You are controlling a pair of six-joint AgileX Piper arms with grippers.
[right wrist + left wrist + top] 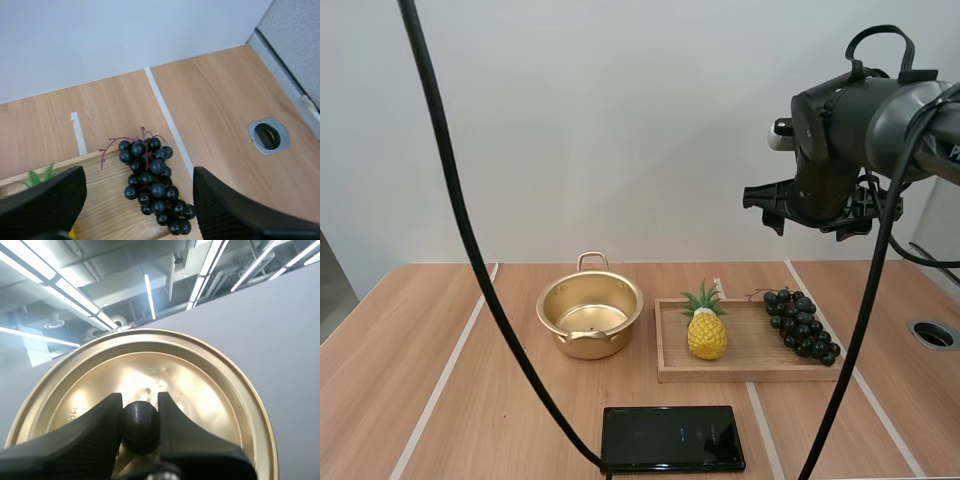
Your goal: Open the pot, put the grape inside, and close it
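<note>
The gold pot (582, 346) stands open on the table, left of centre, with nothing inside. Its gold lid (200, 390) is held up in the air: my left gripper (140, 410) is shut on the lid's black knob (140, 429). A bunch of dark grapes (802, 325) lies at the right end of the wooden tray (750, 368). My right arm (840, 140) hangs high above the tray's right end. In the right wrist view my right gripper (140, 175) is open, well above the grapes (150, 180), with nothing between its fingers.
A toy pineapple (706, 330) sits on the tray's left half, its leaves (37, 177) close to the grapes. A flat black slab (672, 438) lies near the front edge. A round cable hole (933, 334) is set in the table at the right.
</note>
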